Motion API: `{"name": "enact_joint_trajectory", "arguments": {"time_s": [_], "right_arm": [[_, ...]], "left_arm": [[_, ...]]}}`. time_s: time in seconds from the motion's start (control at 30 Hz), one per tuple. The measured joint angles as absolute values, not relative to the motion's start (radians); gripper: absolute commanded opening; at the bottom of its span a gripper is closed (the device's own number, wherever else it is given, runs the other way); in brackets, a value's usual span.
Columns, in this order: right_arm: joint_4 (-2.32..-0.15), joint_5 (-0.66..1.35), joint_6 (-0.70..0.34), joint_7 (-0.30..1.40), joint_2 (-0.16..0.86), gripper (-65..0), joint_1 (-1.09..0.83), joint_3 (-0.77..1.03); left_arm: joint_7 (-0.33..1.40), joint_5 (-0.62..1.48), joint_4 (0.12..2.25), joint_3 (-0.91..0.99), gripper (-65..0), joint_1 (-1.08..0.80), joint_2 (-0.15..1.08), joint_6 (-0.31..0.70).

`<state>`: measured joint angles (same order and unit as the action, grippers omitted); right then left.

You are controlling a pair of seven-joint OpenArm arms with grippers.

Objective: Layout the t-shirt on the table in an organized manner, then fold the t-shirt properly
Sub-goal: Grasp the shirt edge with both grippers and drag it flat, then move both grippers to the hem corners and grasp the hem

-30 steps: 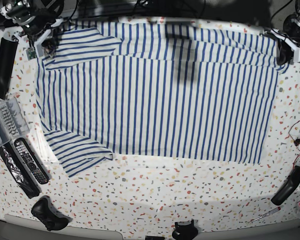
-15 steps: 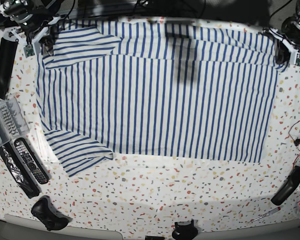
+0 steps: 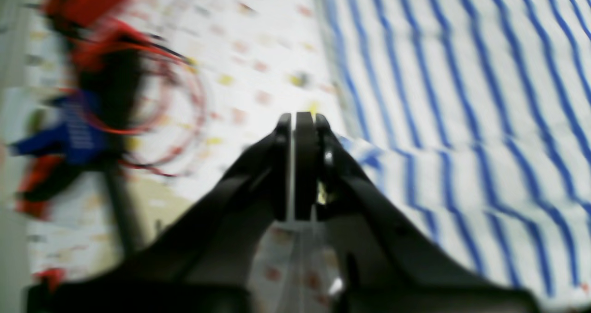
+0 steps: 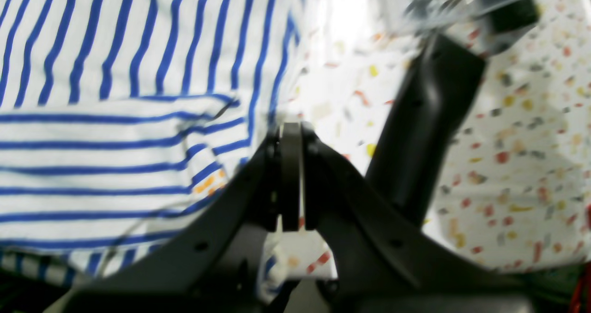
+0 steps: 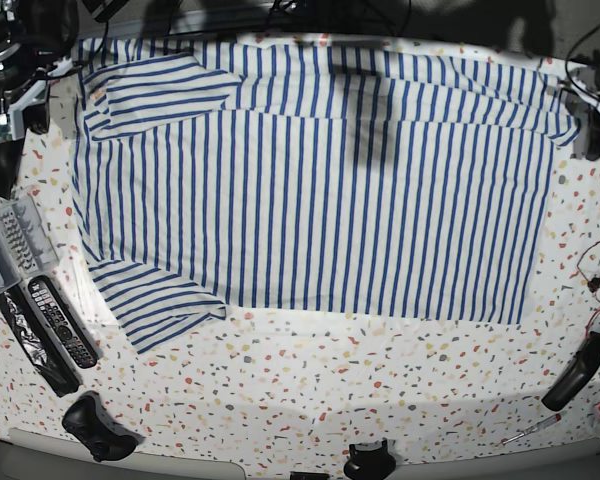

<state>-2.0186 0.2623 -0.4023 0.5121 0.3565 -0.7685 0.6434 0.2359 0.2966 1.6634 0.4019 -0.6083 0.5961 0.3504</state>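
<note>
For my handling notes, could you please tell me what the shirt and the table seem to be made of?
The shirt looks like thin, soft matte cloth: it lies flat with small wrinkles and a folded-over sleeve, its blue stripes wavy in the wrist views. The table looks like a hard, smooth white top with terrazzo-like coloured flecks; stone, laminate or print cannot be told. A faint sheen suggests a semi-gloss finish.
</note>
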Motion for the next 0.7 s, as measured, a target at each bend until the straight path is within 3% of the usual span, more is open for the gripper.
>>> {"name": "enact_joint_trajectory", "arguments": {"time_s": [0.07,0.13,0.47,0.7], "right_arm": [[-2.019,0.3,-0.403,0.48,0.365,-41.7,-0.743,0.643],[-2.019,0.353,-0.403,0.481,0.368,-38.0,-0.69,0.642],[-1.871,0.333,-0.405,0.618,0.45,-38.1,-0.364,0.473],[-1.745,0.345,-0.402,0.642,0.462,-38.1,-0.233,0.452]], "left_arm": [[0.237,0.298,1.663,0.408,-46.4,-0.569,0.596,0.348],[0.242,0.357,1.663,0.405,-46.2,-0.514,0.595,0.361],[0.313,0.448,1.623,0.233,-46.2,-0.126,0.596,0.403],[0.314,0.392,1.209,0.006,-44.7,0.198,0.563,0.397]]}}
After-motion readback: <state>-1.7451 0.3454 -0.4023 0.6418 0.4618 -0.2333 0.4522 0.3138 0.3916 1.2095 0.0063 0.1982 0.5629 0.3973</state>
